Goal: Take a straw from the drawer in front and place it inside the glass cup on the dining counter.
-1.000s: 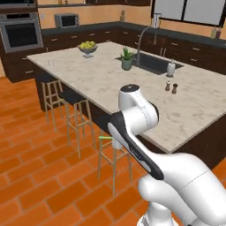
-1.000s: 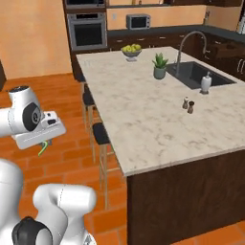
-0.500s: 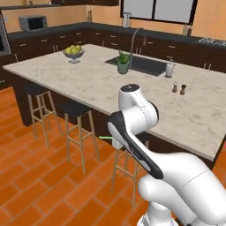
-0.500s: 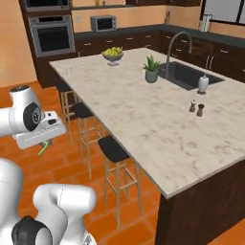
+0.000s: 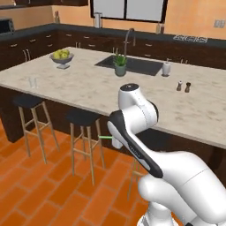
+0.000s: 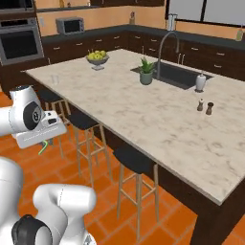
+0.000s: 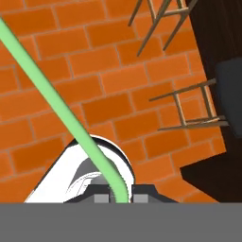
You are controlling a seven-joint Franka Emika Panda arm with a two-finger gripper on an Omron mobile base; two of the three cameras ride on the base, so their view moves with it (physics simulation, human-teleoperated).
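Gripper clamped on the light-green straw, held low over the brick floor beside the stools, glass cup standing near the left end of the beige worktop, well apart from the straw

Both base views look forward over the dining counter; hand view faces down at brick floor

Dining counter w/ glass cup, fruit bowl, plant.
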